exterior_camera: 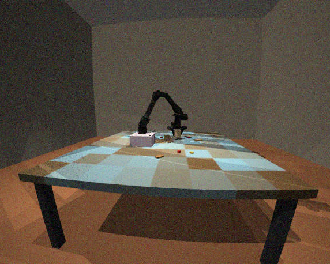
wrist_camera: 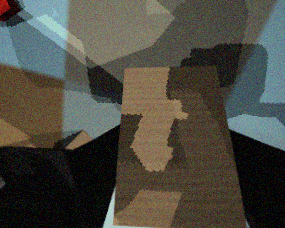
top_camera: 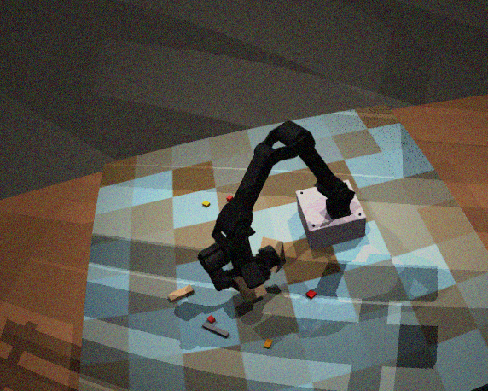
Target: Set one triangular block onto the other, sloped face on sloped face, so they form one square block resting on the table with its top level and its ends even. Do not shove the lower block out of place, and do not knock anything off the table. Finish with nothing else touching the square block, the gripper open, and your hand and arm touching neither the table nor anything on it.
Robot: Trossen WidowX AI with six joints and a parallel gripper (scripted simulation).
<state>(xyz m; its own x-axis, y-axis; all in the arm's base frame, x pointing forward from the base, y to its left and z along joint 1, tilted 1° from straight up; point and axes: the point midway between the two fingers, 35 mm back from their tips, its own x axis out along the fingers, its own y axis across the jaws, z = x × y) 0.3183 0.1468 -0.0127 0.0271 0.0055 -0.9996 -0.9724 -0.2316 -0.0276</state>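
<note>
"Pinching anything with the pincer (top_camera: 258,298) (exterior_camera: 177,134) (wrist_camera: 167,127)?"

"Yes, gripping one triangular block (top_camera: 252,291) (exterior_camera: 177,133) (wrist_camera: 177,142), wooden and brown, with a finger on either side. Looks hung just over the worktop (top_camera: 282,367) (exterior_camera: 173,170) in the exterior view; can't swear to the gap underneath."

"And the other triangular block (top_camera: 272,243) (exterior_camera: 167,138)?"

"Found on the worktop, between the held one and the pale base box (top_camera: 305,202) (exterior_camera: 134,141), partly hidden behind the wrist from the top. Not joined into a square; seen apart in the exterior view. Can't make out how the sloped faces line up."

"See any small stuff around?"

"Sure. From the top, spotted a tan piece (top_camera: 181,293) (exterior_camera: 199,140) off to the left of the pincer. Below that, a red cube (top_camera: 211,319) just beside a grey bar (top_camera: 216,329). Further along, an orange piece (top_camera: 268,343). To the right, a red piece (top_camera: 310,294). Up past the arm (top_camera: 257,171) (exterior_camera: 149,109), a yellow piece (top_camera: 206,204) (exterior_camera: 191,153) near another red one (top_camera: 229,198) (exterior_camera: 179,151)."
</note>
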